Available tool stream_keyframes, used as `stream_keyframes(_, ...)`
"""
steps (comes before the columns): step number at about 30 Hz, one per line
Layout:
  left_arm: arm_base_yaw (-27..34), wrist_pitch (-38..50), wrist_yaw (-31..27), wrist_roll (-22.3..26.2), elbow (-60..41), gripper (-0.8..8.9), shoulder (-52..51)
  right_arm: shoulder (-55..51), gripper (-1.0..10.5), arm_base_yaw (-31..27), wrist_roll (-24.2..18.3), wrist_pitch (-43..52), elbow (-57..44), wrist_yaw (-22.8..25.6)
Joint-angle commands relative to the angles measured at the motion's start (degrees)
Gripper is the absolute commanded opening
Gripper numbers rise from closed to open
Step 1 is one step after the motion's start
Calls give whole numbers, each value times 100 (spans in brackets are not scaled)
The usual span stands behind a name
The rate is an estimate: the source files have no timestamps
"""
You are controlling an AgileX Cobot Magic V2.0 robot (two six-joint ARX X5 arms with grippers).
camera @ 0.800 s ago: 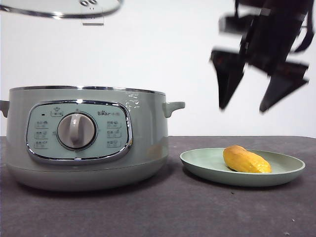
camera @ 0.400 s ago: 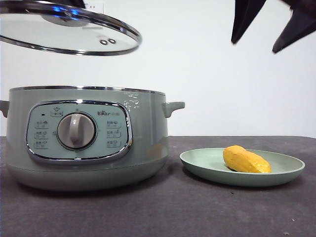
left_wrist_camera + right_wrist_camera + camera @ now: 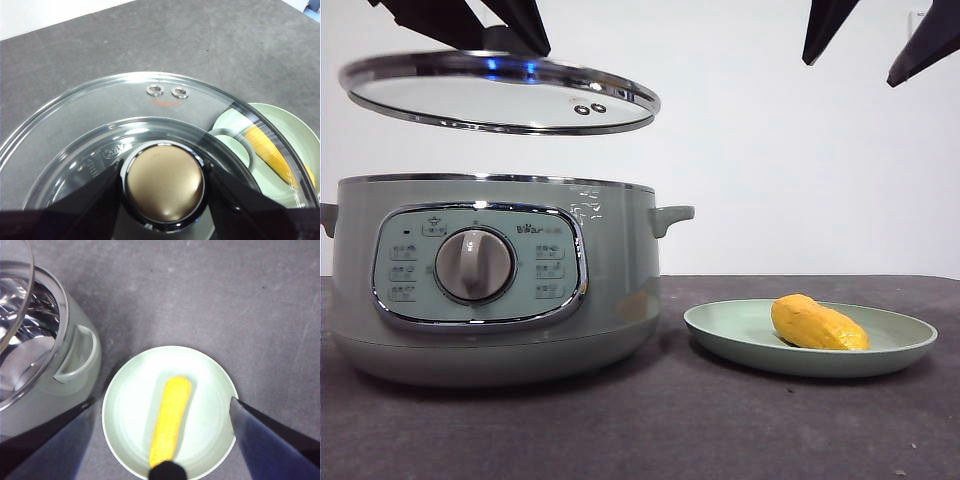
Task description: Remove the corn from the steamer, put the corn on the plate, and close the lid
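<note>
Gripping the lid [image 3: 500, 92] by its knob [image 3: 164, 183]: left gripper [image 3: 164, 200], one black jaw pressed to each side of the knob, seen from above through the left wrist camera. Holding the lid in the air, slightly tilted, directly over the open steamer [image 3: 490, 280], clear of the steel rim with a gap between. Two small vent holes [image 3: 167, 91] near the glass edge.

Hanging high over the plate [image 3: 210, 390]: right gripper [image 3: 162, 440], jaws spread wide and holding nothing, showing in the front view only as two dark tips at the top corner.

Lying lengthwise in the middle of the plate: corn [image 3: 817, 322], yellow-orange, tapered at one end. Plate just beside the steamer's side handle [image 3: 75, 360], not touching it.

Standing on a dark grey, faintly speckled tabletop [image 3: 650, 430]: both steamer and plate. Behind the table edge, a plain white wall [image 3: 770, 170], evenly lit.
</note>
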Motion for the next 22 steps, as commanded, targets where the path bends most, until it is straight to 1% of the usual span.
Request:
stream_keyframes(1, -2, 275, -17, -83, 68, -13, -48, 15, 441, 2, 55, 17, -46, 22)
stream_keyframes(10, -2, 275, -107, -98, 52, -13, -48, 15, 441, 2, 55, 17, -48, 22)
stream_keyframes(22, -20, 680, -129, -146, -553, -12, -48, 15, 441, 2, 55, 9, -48, 20)
